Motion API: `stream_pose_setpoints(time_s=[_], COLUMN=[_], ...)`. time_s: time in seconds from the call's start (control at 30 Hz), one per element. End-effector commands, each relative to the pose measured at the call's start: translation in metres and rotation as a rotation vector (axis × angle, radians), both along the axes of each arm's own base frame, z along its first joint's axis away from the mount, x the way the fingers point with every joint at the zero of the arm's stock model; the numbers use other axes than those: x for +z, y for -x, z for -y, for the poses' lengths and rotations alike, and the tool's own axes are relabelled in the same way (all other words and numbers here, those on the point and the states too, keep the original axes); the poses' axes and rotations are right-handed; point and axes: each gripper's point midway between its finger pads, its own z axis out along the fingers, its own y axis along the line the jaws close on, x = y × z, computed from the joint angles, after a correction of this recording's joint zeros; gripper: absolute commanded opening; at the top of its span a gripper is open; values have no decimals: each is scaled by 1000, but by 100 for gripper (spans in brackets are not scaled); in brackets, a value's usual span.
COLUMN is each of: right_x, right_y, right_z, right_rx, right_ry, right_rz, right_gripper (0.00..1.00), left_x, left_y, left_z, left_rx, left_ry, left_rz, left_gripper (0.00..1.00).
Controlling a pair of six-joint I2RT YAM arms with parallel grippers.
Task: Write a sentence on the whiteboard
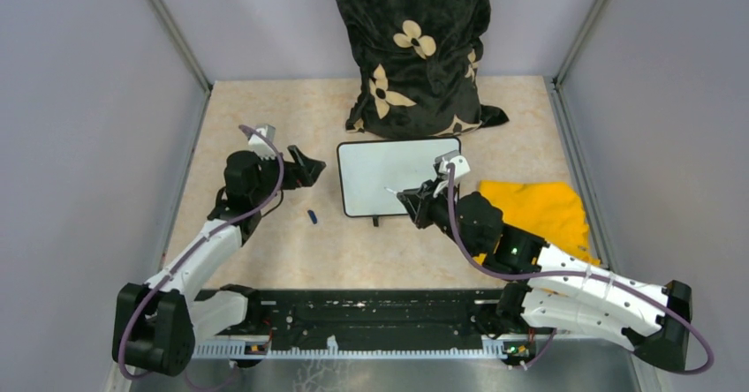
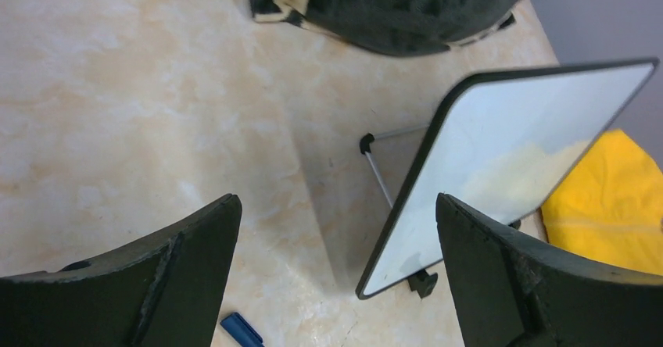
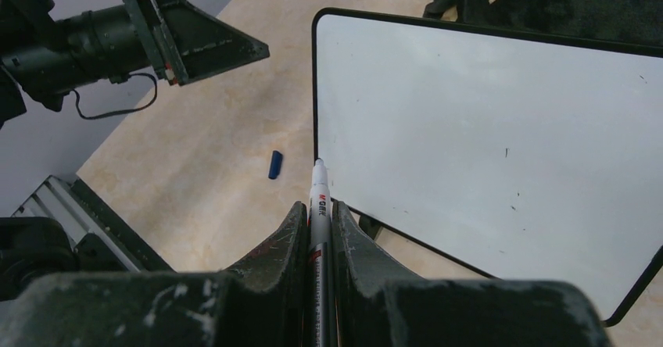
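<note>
Reaching toward the whiteboard [image 1: 389, 167], right jaws pinch a marker [image 3: 319, 200]; left jaws gape wide, empty.

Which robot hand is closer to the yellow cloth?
Right. The right gripper, shut on a marker, sits just left of the yellow cloth; the left gripper, open, is across the whiteboard.

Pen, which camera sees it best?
The right wrist view: the pen is close up, pinched in the right tool, with its tip near the whiteboard edge. The top view shows only a thin white sliver. The left wrist view misses it.
</note>
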Motion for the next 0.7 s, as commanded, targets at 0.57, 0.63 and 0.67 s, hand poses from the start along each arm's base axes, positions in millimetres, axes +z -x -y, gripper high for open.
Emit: stream_pose_setpoints(time_s=[0.57,0.63,0.67], right_x=[0,4,4], right_y=[-2,-2,-3], right_z=[-7,-8,-9], right_rx=[13,11,11], right_ry=[-10,-28,-29], right_rz=[1,9,9], right_gripper=[0,0,0], left_x=[1,-7,-9], left_y=[4,10,12], left_z=[51,54,55], left_rx=[-328,-385,-405], left_ry=[101,60,53], left_rz=[136,163,177], left_gripper=[99,99,99])
